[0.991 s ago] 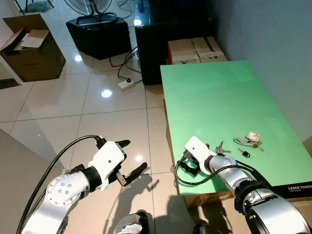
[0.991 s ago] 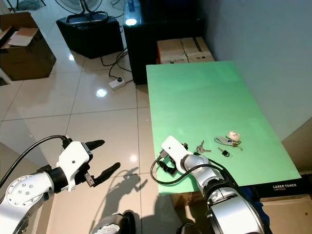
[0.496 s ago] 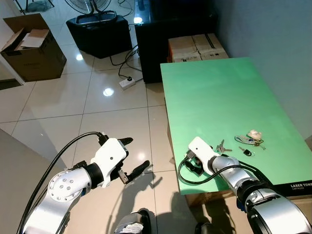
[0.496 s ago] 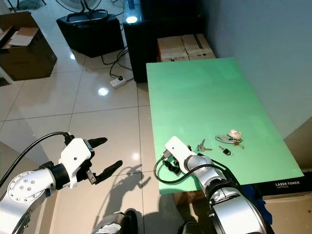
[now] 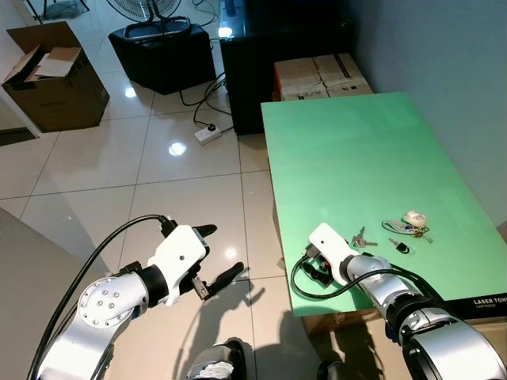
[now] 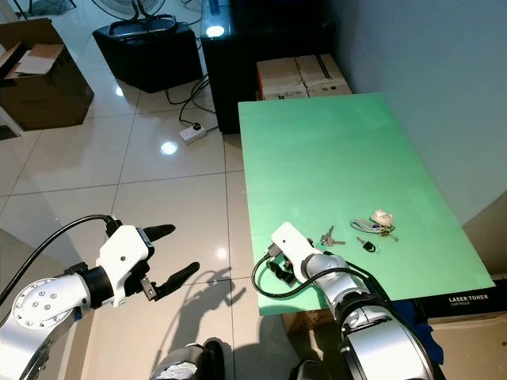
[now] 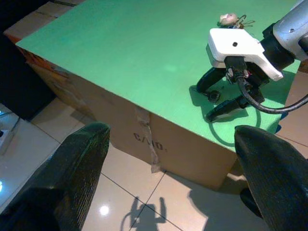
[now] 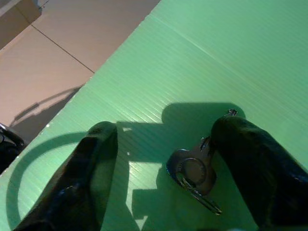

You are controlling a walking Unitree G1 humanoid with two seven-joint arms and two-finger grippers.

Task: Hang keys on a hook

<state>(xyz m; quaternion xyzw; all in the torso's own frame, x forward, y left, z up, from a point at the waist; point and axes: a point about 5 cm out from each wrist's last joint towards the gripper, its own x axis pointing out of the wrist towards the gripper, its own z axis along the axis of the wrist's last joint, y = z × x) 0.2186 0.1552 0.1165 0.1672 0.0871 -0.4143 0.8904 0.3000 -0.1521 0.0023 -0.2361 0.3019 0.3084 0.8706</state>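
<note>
Right gripper (image 8: 159, 187) low over the green desk (image 5: 356, 150), near its front-left corner. Jaws spread wide, nothing between them yet. In my right wrist view a small set of keys (image 8: 195, 173) lies flat on the desk inside the gap, much closer to one finger (image 8: 250, 163) than the other; the ring faces me and the blades trail away along the desk, roughly in line with that near finger. I judge I need a slight sideways shift to centre the ring before closing.

From the head, those keys (image 5: 360, 238) are hidden beneath my right gripper. A second cluster, a key bunch with a pale fob (image 5: 408, 224) and a small dark key (image 5: 400, 248), lies further right, apart from my jaws.

Left gripper (image 5: 212, 257) hangs over the tiled floor (image 5: 119, 174), well apart from the desk, jaws spread and empty. Right arm is clearly the nearer one.

Room: desk edge close behind my wrist, open green surface ahead and to the right. Wall (image 5: 444, 63) borders the far right side. No hook seen from here; lifting straight up looks unobstructed.
</note>
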